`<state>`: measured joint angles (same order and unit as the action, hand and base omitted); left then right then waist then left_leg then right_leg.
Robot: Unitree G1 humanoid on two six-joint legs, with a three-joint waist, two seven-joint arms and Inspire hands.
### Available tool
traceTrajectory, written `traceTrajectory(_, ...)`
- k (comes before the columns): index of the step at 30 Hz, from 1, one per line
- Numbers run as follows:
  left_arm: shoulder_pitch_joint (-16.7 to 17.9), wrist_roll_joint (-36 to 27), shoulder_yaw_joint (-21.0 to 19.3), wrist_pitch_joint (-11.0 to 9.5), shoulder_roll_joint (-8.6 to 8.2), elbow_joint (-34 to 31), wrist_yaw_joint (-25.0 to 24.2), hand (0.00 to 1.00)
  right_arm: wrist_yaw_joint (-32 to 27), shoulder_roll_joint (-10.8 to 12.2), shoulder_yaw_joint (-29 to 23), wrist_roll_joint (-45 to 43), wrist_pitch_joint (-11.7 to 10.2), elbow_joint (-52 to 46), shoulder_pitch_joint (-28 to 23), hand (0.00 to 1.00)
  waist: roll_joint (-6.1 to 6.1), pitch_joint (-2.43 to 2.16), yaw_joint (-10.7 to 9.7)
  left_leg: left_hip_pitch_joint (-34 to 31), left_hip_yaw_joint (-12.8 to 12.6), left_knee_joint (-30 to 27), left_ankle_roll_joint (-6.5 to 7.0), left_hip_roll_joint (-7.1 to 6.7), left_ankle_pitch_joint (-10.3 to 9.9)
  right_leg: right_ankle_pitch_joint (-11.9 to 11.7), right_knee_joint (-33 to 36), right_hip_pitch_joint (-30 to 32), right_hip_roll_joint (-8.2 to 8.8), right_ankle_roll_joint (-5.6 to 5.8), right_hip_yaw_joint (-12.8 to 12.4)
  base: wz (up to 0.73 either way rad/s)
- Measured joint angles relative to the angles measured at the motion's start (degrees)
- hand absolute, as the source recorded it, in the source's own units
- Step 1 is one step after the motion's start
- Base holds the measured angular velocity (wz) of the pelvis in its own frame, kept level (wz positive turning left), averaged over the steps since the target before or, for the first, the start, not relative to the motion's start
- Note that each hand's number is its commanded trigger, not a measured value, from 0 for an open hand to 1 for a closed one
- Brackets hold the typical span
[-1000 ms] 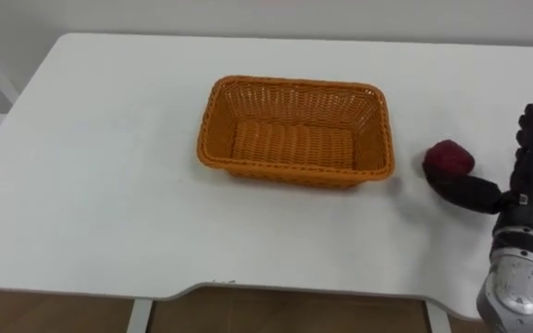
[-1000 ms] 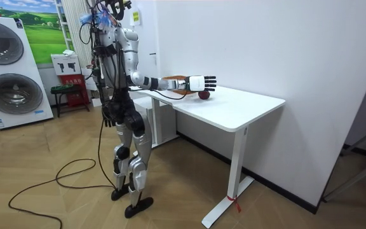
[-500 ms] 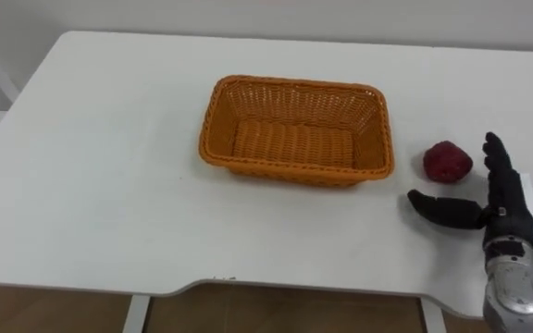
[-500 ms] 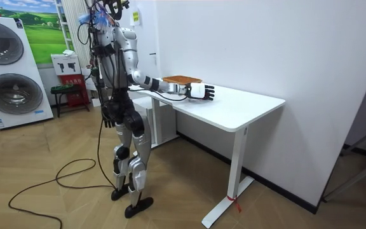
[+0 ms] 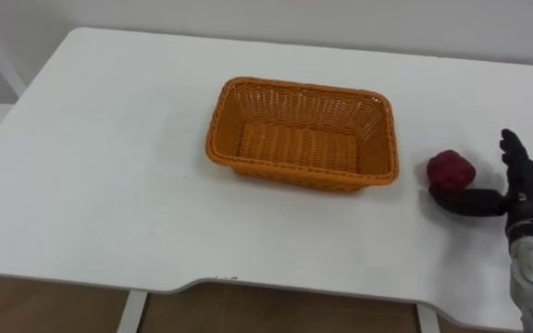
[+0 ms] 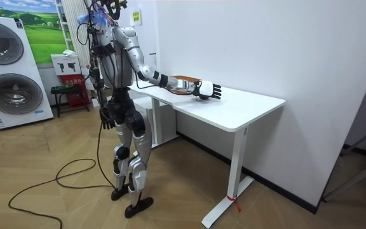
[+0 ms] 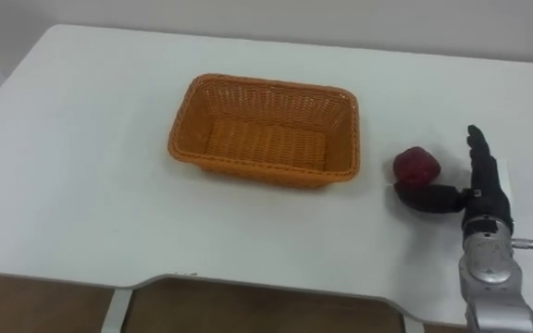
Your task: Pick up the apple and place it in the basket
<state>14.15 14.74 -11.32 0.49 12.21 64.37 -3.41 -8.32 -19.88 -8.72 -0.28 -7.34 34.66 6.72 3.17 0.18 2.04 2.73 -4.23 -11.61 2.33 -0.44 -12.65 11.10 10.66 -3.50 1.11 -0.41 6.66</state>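
Note:
A dark red apple [image 5: 450, 169] [image 7: 417, 165] rests on the white table [image 5: 109, 166], just right of an empty orange wicker basket [image 5: 304, 135] [image 7: 268, 129]. My right hand [image 5: 521, 190] [image 7: 477, 190] stands beside the apple on its right. Its fingers are straight and upright, and its thumb reaches under the apple's near side, touching or almost touching it. The hand is open and holds nothing. In the room view my right arm stretches over the table to the apple [image 6: 197, 95], and my left hand [image 6: 105, 117] hangs at my side.
The table's front edge [image 5: 248, 291] runs close below my hand. In the room view I stand at the table's long front side, across from the wall, with a washing machine [image 6: 8, 70] and a small stool [image 6: 61, 95] behind me.
My right hand drew back toward the table's front edge, then moved forward again to the apple's right side. The apple and basket stayed put; the eye view shifted slightly.

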Motion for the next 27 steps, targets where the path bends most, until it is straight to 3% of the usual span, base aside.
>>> traceTrajectory(8,-0.1,0.0,-0.9,0.4,0.00,0.1,-0.2,0.00,3.0,-0.3,0.0,-1.5,0.1,3.0,2.5,0.00,0.21,0.04,0.1,0.3,0.1,0.0,0.00,-0.01,0.0,0.0,-0.1,-0.4,0.02,0.01,0.2,0.00)
traceTrajectory(11,-0.1,0.7,-1.3,1.2,-0.03,0.1,-1.2,0.00,4.7,-0.3,0.0,-3.7,1.7,3.3,2.7,0.00,0.17,0.02,0.2,0.1,0.0,-0.1,0.00,-0.03,0.0,0.0,0.0,-0.4,0.09,0.00,0.4,0.02)
traceTrajectory(16,-0.3,0.9,-1.7,2.1,-0.03,0.2,-2.2,0.00,6.4,-0.7,0.1,-5.2,2.4,3.4,2.9,0.00,-0.04,-0.01,0.2,0.0,0.5,-0.3,0.03,-0.17,0.0,0.0,0.0,-0.4,0.37,0.00,0.7,0.03)
traceTrajectory(17,-0.3,0.9,-1.7,2.1,-0.02,0.3,-2.2,0.00,6.7,-0.9,0.2,-5.3,2.4,3.9,3.3,0.47,-0.09,0.00,0.2,0.1,0.6,-0.2,0.04,-0.19,0.0,0.0,0.0,-0.5,0.36,0.01,0.6,0.00)
traceTrajectory(18,-0.3,0.9,-1.6,2.2,-0.02,0.3,-2.2,0.00,7.2,-1.2,0.3,-5.5,2.4,4.8,3.8,0.69,-0.13,0.00,0.2,0.1,0.6,-0.2,0.06,-0.21,0.0,0.0,0.0,-0.5,0.37,0.02,0.6,0.00)
traceTrajectory(19,-0.3,1.0,-1.5,2.2,-0.01,0.4,-2.2,0.00,7.3,-1.4,0.6,-5.6,2.4,5.0,4.0,1.00,-0.14,0.00,0.2,0.2,0.6,-0.2,0.07,-0.22,0.0,0.0,0.0,-0.5,0.40,0.02,0.6,0.00)
traceTrajectory(27,-1.9,1.0,-0.5,2.2,0.92,0.6,-2.3,0.00,6.9,-5.5,2.2,-9.3,3.0,8.9,5.9,1.00,0.27,0.03,1.7,0.4,0.8,-0.3,0.06,-0.20,0.1,0.0,0.1,-0.8,0.38,0.03,0.7,0.00)
